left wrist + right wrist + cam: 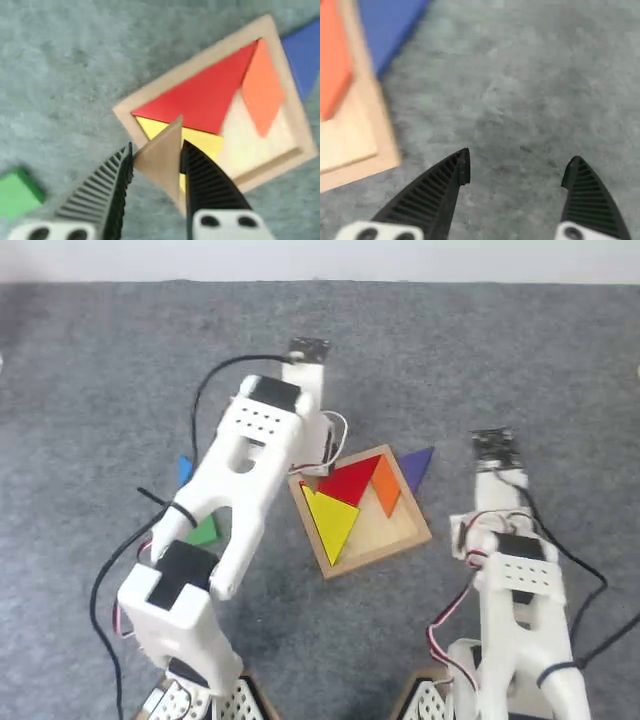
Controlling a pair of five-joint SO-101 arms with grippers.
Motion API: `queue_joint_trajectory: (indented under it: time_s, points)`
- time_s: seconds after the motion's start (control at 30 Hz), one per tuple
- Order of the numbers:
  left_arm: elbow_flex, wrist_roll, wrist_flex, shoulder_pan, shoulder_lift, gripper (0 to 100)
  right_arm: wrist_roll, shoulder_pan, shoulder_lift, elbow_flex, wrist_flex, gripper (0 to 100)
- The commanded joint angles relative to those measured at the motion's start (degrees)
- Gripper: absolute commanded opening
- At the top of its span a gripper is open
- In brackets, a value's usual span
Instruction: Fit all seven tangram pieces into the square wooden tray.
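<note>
The square wooden tray (415,540) holds a red triangle (350,480), a yellow triangle (332,515) and an orange parallelogram (385,485). My left gripper (156,150) is shut on a tan triangle (162,157), held over the tray's left corner (125,112) above the yellow piece (200,142). A blue-purple triangle (416,465) lies on the mat against the tray's far right edge. To the right of the tray, my right gripper (517,170) stands open over bare mat, near the tray rim (375,125) and the blue-purple piece (390,25).
A green piece (205,531) and a small blue piece (184,470) lie on the grey mat left of the left arm. The green piece (17,192) also shows beside the left fingers. The mat's far half is open.
</note>
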Motion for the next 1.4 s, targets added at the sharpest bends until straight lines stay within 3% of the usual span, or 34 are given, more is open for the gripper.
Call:
queue_joint_trajectory:
  time_s: [0.0, 0.27, 0.37, 0.6, 1.37]
  points:
    - [-0.31, 9.76, -1.23, 5.98, -0.88, 4, -2.37, 1.98, -1.63, -2.64, -2.15, 30.7]
    - [-0.4, 16.09, -7.21, 14.42, 4.66, 2, -2.46, 1.98, -1.54, -2.37, -2.95, 30.7]
    - [-0.4, 16.26, -10.46, 14.33, 6.95, 3, -2.46, 1.89, -1.54, -2.37, -2.95, 30.7]
    - [-2.07, 16.26, -12.31, 14.42, 11.34, 16, -2.37, 1.89, -1.54, -2.37, -2.95, 30.7]
    - [-8.75, 19.78, -11.43, 13.01, 12.4, 17, -2.02, 0.13, -1.54, -2.29, -2.51, 30.7]
